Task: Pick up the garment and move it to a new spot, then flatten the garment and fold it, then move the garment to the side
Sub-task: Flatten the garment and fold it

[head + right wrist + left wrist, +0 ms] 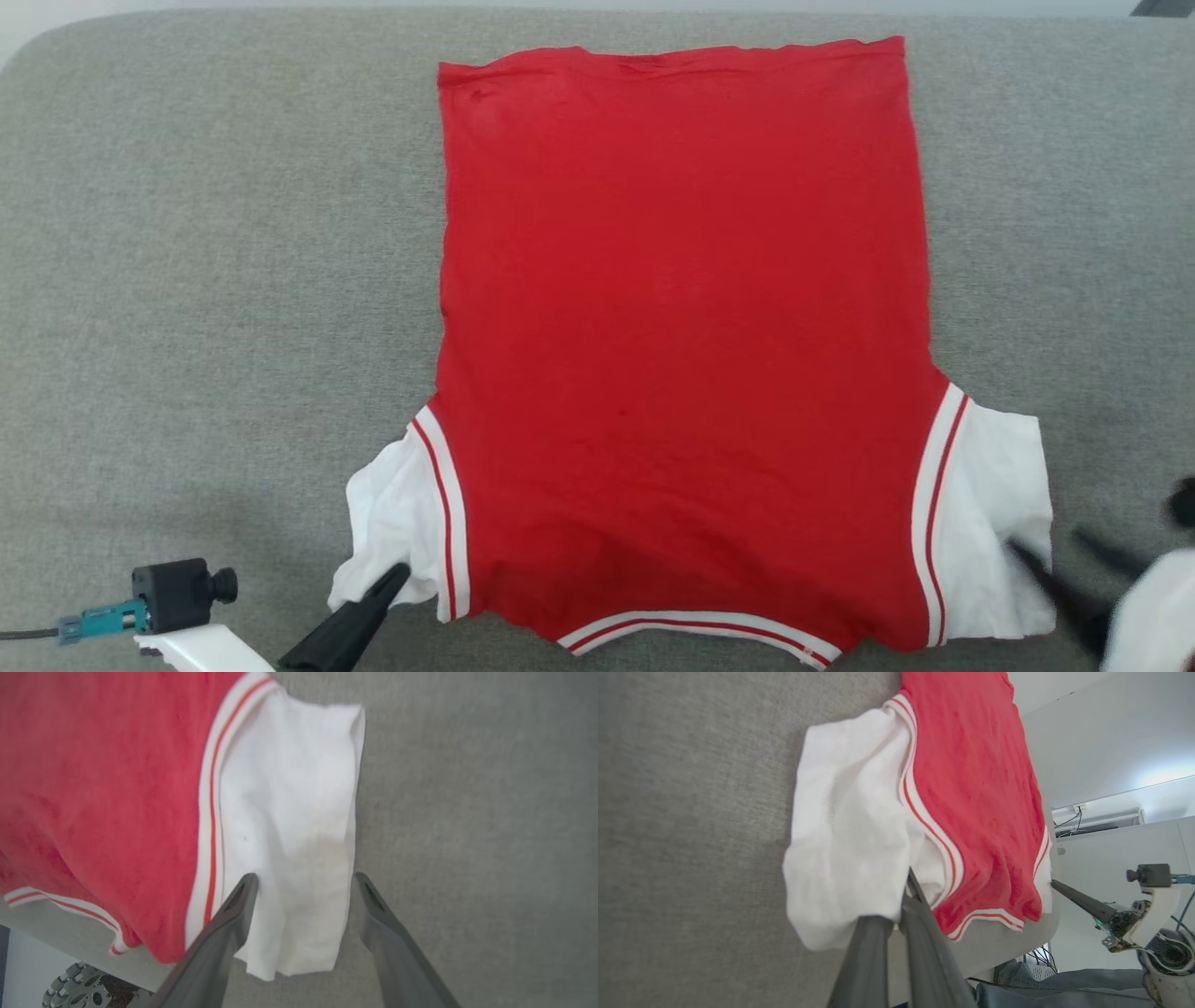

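The garment (pixel 681 327), a red jersey with white sleeves and striped trim, lies spread flat on the grey padded surface (pixel 187 233), collar edge nearest me. My left gripper (pixel 397 574) is shut on the crumpled white left sleeve (pixel 392 504). In the left wrist view the sleeve (pixel 850 835) bunches around the closed fingertips of that gripper (pixel 909 882). My right gripper (pixel 1046 541) is open at the white right sleeve (pixel 990 504). In the right wrist view its fingers (pixel 243 900) stand apart on either side of the flat sleeve (pixel 289 812), gripper (pixel 306 879) holding nothing.
Grey surface extends well beyond the garment to the left and right, but only a little at the far side. Its near edge runs just under the collar trim (pixel 691 630). Below that edge the right wrist view shows a treaded wheel (pixel 70 984), and the left wrist view shows cables (pixel 1036 956).
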Robot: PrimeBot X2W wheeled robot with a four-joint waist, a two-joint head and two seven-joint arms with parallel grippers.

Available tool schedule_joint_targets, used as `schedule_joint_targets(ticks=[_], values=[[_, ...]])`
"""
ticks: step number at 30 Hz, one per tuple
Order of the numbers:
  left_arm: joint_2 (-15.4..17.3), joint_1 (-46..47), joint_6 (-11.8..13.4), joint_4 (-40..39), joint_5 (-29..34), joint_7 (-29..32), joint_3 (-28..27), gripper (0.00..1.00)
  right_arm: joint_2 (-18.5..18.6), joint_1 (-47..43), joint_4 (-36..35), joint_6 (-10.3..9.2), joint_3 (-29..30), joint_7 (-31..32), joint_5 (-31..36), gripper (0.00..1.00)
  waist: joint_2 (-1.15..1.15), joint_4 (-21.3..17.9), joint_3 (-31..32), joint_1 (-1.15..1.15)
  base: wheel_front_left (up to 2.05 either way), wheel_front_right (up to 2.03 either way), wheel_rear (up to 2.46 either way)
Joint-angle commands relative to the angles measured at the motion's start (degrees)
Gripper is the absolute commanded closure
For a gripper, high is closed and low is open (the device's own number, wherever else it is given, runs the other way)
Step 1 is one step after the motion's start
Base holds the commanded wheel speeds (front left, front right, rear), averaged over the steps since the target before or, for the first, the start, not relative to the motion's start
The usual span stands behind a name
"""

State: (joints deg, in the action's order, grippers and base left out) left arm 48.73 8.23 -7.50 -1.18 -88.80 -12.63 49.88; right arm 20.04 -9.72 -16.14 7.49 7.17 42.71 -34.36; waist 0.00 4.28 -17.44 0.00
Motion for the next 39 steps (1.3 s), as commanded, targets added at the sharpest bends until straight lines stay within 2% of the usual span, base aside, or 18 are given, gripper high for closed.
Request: schedule_joint_targets(ticks=[1,2,5,9,14,19,28,32,36,37,38,39], values=[[-0.13,0.9,0.04,-0.78,0.78,-0.45,-0.24,1.0,0.58,2.02,-2.7,0.0,2.17,1.31,-0.98,0.0,0.0,0.5,-0.22,0.0,0.0,0.0,0.0],[-0.13,0.9,0.04,-0.78,0.78,-0.45,-0.24,1.0,0.58,2.02,-2.7,0.0,2.17,1.31,-0.98,0.0,0.0,0.5,-0.22,0.0,0.0,0.0,0.0],[-0.43,1.99,0.04,-2.39,2.19,-0.94,-0.39,1.0,1.93,7.19,-6.98,0.0,7.37,4.92,-0.62,0.0,0.0,1.67,-1.46,0.0,0.0,0.0,0.0],[-0.79,4.77,0.04,-4.06,3.72,-0.83,0.54,1.0,3.43,21.69,-5.71,0.0,9.72,9.12,3.63,0.0,0.0,3.86,-4.33,0.0,0.0,0.0,0.0],[-1.63,9.11,0.04,-5.68,5.61,-0.21,2.66,1.0,5.71,40.39,5.85,0.0,5.4,11.23,12.11,0.0,0.0,7.96,-8.32,0.0,0.0,0.0,0.0],[-2.89,13.07,0.04,-6.56,6.28,-0.45,5.6,1.0,7.18,52.87,19.53,-0.01,2.61,13.89,17.72,0.0,0.0,12.94,-11.91,0.0,0.0,0.0,0.0],[-5.43,18.73,0.04,-7.65,6.26,-1.8,9.22,1.0,5.93,65.98,34.89,-0.01,1.56,16.79,27.14,0.0,0.0,18.04,-16.79,0.0,0.0,0.0,0.0],[-5.99,20.78,0.04,-7.56,6.21,-2.09,11.0,1.0,6.6,67.42,39.03,-0.01,0.47,18.56,32.03,0.0,0.0,18.77,-17.82,0.0,0.0,0.0,0.0],[-5.67,22.13,0.04,-7.39,5.96,-2.42,12.17,1.0,4.86,67.24,41.41,0.01,0.46,19.41,31.47,0.0,0.0,18.57,-17.99,0.0,0.0,0.0,0.0],[-5.58,22.39,0.04,-7.29,5.94,-2.48,12.38,1.0,4.5,67.22,41.54,0.02,0.69,18.99,31.22,0.56,0.0,18.4,-17.85,0.0,0.0,0.0,0.0],[-5.56,22.62,0.04,-7.29,5.88,-2.55,12.46,1.0,4.35,67.14,41.65,0.03,0.74,18.62,30.96,0.92,0.0,18.2,-17.66,0.0,0.0,0.0,0.0],[-5.55,22.79,0.04,-7.32,5.74,-2.62,12.44,1.0,4.27,67.0,41.77,0.03,1.01,18.19,30.68,1.0,0.0,17.94,-17.36,0.0,0.0,0.0,0.0]])
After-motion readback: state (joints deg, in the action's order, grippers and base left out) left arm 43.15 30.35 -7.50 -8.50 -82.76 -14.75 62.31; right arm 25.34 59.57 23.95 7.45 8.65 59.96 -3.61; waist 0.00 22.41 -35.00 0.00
